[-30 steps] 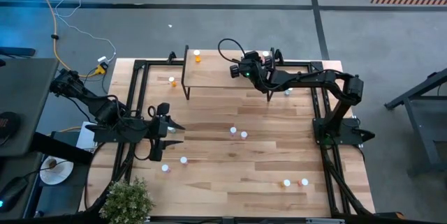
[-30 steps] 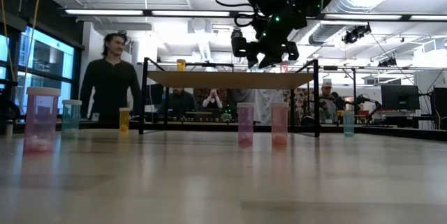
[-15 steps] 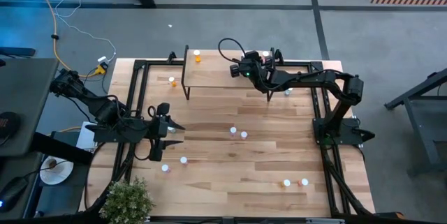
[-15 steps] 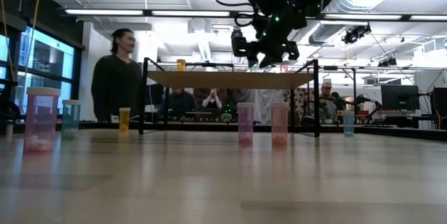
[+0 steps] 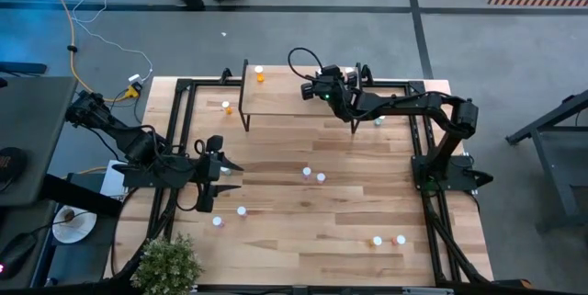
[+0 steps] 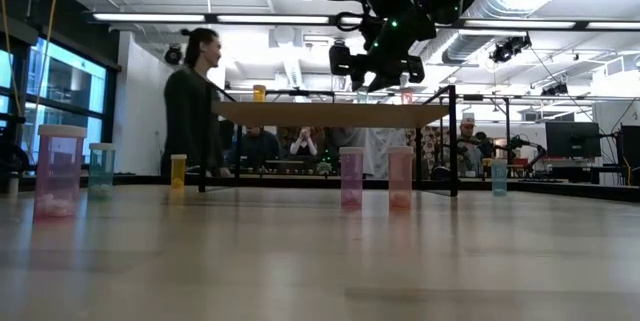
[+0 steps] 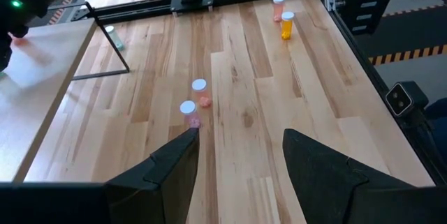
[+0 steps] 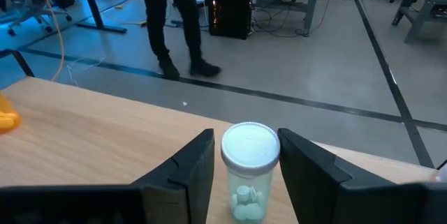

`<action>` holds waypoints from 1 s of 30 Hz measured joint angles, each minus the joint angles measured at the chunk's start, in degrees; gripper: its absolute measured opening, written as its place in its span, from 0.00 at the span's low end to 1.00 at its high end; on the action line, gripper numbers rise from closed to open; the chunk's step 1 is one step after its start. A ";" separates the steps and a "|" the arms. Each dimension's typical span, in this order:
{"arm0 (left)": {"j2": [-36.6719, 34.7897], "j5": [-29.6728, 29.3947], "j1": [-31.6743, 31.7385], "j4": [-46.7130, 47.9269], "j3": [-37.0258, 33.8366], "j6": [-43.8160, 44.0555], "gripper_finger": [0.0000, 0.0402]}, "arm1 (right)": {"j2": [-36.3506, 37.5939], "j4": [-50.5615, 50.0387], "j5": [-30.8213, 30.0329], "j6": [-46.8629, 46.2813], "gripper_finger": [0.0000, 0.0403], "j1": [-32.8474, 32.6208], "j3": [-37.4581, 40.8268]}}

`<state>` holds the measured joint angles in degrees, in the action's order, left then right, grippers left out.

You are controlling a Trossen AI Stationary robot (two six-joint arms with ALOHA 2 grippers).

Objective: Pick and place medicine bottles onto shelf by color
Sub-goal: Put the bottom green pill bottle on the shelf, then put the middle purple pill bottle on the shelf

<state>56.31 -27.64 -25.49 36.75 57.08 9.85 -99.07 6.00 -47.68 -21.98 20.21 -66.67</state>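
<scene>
Behind the tabletop (image 5: 303, 212) I see grey floor and an open workshop, with a person (image 6: 193, 101) walking past the far edge; their legs also show in my right wrist view.

My right end effector (image 8: 246, 165) is up over the shelf (image 5: 285, 98), toward its right end. Its fingers (image 8: 188, 168) stand on either side of a teal-green bottle (image 8: 248, 172) with a white cap. They look close against the bottle, but I can't say for sure from this angle whether they press it or just flank it. The bottle stands upright and seems to rest on the shelf top. An orange bottle (image 5: 260, 75) stands at the shelf's left end, well apart from it, and a small red one (image 5: 350, 77) sits just beside the right end effector.

My left end effector (image 7: 237, 154) waits high over the left side of the tabletop, fingers spread wide and holding nothing.

Loose bottles are scattered on the tabletop. A pink bottle (image 7: 188, 112) and a red bottle (image 7: 200, 92) stand near each other in the middle, just ahead of the left end effector. Two more (image 5: 242, 210) sit nearer the left arm. Another orange one (image 5: 227, 107) stands beside the shelf's left legs, and another teal one (image 5: 378, 121) sits near its right legs. A pair, orange (image 5: 377, 241) and red (image 5: 399, 239), stands close together at the near right.
</scene>
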 joint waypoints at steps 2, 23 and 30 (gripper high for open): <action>0.00 0.00 0.02 0.00 0.00 0.00 0.49 | 0.00 -0.02 0.00 0.00 0.37 0.00 0.00; 0.00 0.00 0.00 0.13 0.00 -0.02 0.49 | 0.13 0.56 -2.37 1.55 0.37 -0.87 0.00; 0.00 0.00 0.00 0.32 0.00 -0.02 0.49 | 0.13 1.39 -1.85 1.65 0.37 -0.85 0.00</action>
<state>56.31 -27.64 -25.50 37.07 57.08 9.82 -98.93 7.38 -49.54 -20.33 19.35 -66.68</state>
